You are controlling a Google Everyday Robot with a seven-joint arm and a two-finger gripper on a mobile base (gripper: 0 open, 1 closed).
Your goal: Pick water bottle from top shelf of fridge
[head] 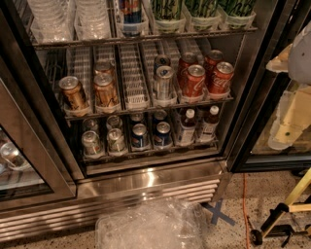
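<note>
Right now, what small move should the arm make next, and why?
Probably lift the gripper up and leftward: it hangs at the right edge, outside the glass-door fridge, while the clear ribbed plastic water bottles stand on the grey wire top shelf, upper left.

Fridge (146,181): the top shelf (146,38) carries a water bottle (48,19) at far left, a second just right of it, and tall cans (167,12) along the right lanes. The middle rack (146,109) below holds cans in lanes left and right; the lowest rack (150,151) holds cans at left and small bottles (187,127) at right. The gripper (283,133) hangs right of the fridge opening, level with the middle rack; a bin (150,224) lies on the floor before the base.
</note>
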